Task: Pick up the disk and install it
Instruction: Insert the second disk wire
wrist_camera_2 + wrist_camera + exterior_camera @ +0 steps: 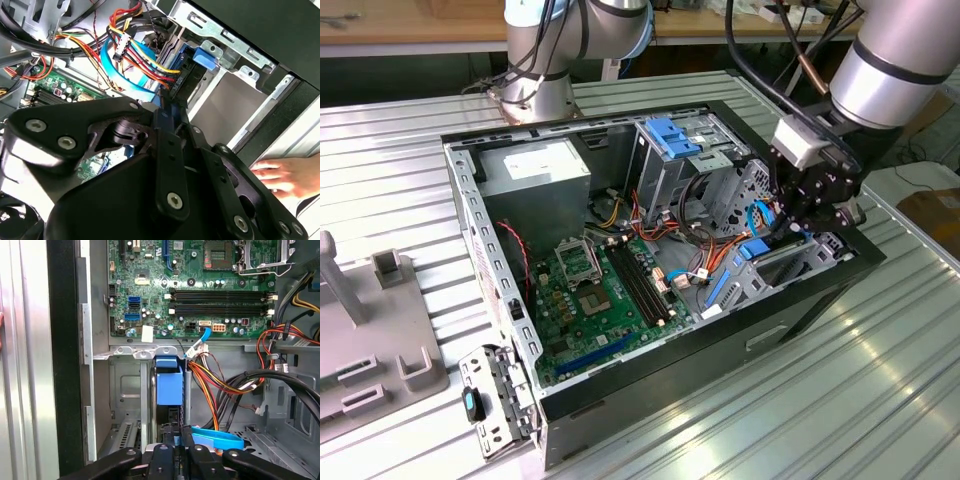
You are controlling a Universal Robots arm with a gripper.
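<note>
The hand is down inside the open case, at its corner on the exterior view's right, opening by the disk. The disk stands on edge in the bay beside the case wall, near the motherboard. A person's hand rests on the bench outside the case.

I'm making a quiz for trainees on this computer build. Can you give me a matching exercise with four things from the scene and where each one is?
Things:
1. disk
2. claw
3. circuit board
4. hand

Places:
A. on the floor of the open case
B. outside the case wall, on the table
C. standing on edge in the bay, by the claw
D. over the case's corner at the exterior view's right

Pairs: 1-C, 2-D, 3-A, 4-B
</note>
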